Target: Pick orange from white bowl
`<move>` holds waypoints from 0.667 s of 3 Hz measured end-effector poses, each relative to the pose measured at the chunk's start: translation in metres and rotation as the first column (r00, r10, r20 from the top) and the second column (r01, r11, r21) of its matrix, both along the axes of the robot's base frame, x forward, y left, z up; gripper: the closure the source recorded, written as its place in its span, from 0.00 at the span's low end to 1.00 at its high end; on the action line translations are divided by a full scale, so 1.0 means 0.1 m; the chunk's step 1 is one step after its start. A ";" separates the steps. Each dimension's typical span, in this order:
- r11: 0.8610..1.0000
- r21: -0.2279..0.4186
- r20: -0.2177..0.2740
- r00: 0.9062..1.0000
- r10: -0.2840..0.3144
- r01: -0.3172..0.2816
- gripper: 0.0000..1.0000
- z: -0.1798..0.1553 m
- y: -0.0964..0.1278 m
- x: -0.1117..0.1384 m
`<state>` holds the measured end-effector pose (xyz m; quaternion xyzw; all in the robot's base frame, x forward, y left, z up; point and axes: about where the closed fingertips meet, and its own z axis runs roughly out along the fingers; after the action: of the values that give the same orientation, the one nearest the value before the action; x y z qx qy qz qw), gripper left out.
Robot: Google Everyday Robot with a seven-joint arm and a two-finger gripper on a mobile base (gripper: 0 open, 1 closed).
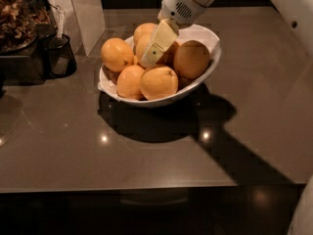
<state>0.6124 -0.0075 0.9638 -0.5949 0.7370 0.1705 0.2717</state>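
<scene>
A white bowl [205, 35] stands on the dark countertop and holds several oranges. The gripper [155, 50] reaches down from the upper right into the middle of the pile. Its pale yellow finger lies over a middle orange [143, 47], between the left orange [117, 54] and the large right orange [191, 58]. Two more oranges [159, 82] sit at the front of the bowl, just below the fingertip. Only one finger shows clearly; the other is hidden behind it.
A small dark cup [57, 57] with a tag stands left of the bowl. A container of dark dried bits [17, 18] is at the far left. A white upright panel [85, 13] stands behind the bowl. The counter's front edge [146, 187] runs below.
</scene>
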 end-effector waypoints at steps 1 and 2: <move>1.000 0.000 0.000 1.000 0.000 0.000 0.25 0.00 0.00 0.00; 1.000 0.000 -0.001 1.000 0.000 0.000 0.21 0.00 0.00 0.00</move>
<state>0.6124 -0.0074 0.9636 -0.5950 0.7370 0.1706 0.2714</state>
